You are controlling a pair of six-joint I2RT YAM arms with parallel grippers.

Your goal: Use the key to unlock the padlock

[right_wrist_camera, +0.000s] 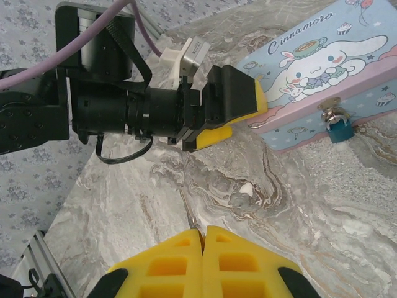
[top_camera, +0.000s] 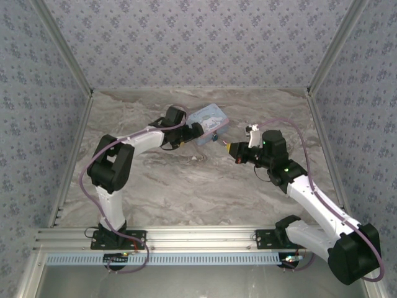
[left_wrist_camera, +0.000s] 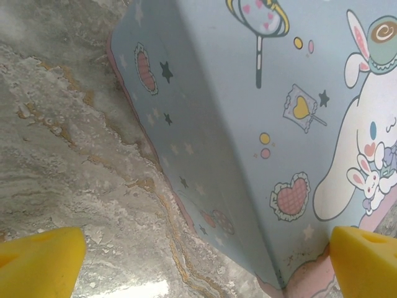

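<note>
Approach to the keyhole, seen from my right wrist. My right gripper [right_wrist_camera: 201, 234] has its yellow fingers pressed together. A thin dark sliver [right_wrist_camera: 191, 218] pokes out between the tips, which I take to be the key held edge-on, though it is too slight to be sure.

The padlock [right_wrist_camera: 340, 129], teal with a silver shackle, hangs from the hasp on the near side of the light-blue tin [right_wrist_camera: 322, 59]. It rests just above the marble table [right_wrist_camera: 298, 205], far and to the right of my fingertips and well apart from them.

My left gripper [right_wrist_camera: 243, 115] stands with its fingers apart, astride the left end of the tin. In its own wrist view one fingertip [left_wrist_camera: 38, 264] is over bare table, so I judge the tin braced rather than clamped.

To do this step well:
- Swing the tips right toward the lock.
- Line the blade up with the lock's underside. The keyhole is not visible from here, and I expect it faces down toward the table.
- Advance slowly, because the lock hangs free and a glancing touch would swing it aside.

Obstructions: there is little room between the lock and the table, and the left wrist and its purple cable [right_wrist_camera: 93, 49] crowd the left side. The approach is best kept to the right.
</note>
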